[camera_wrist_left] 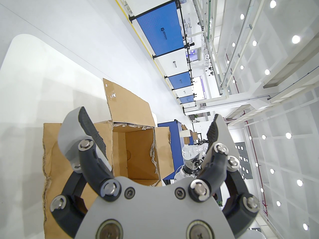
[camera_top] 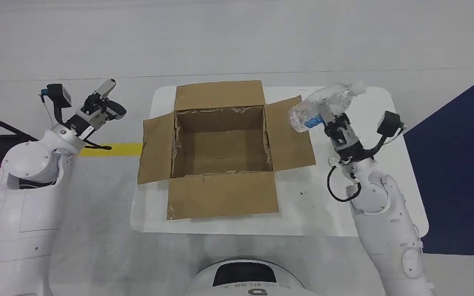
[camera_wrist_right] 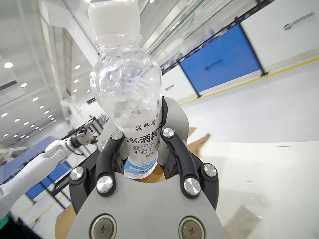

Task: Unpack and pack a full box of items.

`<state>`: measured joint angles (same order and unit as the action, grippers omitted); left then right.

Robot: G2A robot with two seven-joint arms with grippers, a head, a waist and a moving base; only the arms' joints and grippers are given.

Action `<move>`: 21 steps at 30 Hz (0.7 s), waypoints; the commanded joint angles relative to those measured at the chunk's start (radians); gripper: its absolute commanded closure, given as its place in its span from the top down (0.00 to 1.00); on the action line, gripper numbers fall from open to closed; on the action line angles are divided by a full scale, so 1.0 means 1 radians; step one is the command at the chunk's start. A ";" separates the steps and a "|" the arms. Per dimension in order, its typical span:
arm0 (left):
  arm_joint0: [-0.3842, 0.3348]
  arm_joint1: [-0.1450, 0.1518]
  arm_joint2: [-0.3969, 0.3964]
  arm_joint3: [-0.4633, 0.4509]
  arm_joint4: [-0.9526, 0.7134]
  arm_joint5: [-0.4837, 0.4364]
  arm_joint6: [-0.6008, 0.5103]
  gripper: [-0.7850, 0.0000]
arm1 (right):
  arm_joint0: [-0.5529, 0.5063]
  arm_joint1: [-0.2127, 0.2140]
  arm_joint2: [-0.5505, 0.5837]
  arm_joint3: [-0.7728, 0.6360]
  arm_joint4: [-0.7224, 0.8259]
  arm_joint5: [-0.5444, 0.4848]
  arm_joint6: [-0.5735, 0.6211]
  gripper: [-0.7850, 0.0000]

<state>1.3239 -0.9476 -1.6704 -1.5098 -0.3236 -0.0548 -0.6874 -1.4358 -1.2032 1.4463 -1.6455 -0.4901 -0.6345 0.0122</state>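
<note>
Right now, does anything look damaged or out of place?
The cardboard box has a torn, ragged rim along the flap folds. The clear plastic bottle in the right gripper looks crumpled near its neck.

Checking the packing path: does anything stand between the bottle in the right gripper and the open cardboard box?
Nothing visible does. The right gripper holds the clear plastic bottle beside the brown cardboard box, which stands open.

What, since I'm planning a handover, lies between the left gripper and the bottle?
The open cardboard box, flaps spread, sits between the left gripper and the bottle in the right gripper, as the top view shows.
</note>
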 commanded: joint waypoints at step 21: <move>0.000 0.000 0.000 0.000 0.000 0.000 0.000 1.00 | 0.360 -0.068 -0.523 0.114 -0.338 0.448 0.518 0.00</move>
<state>1.3239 -0.9476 -1.6704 -1.5098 -0.3236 -0.0548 -0.6874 -1.0811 -1.2687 0.9353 -1.5398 -0.8187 -0.2009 0.5262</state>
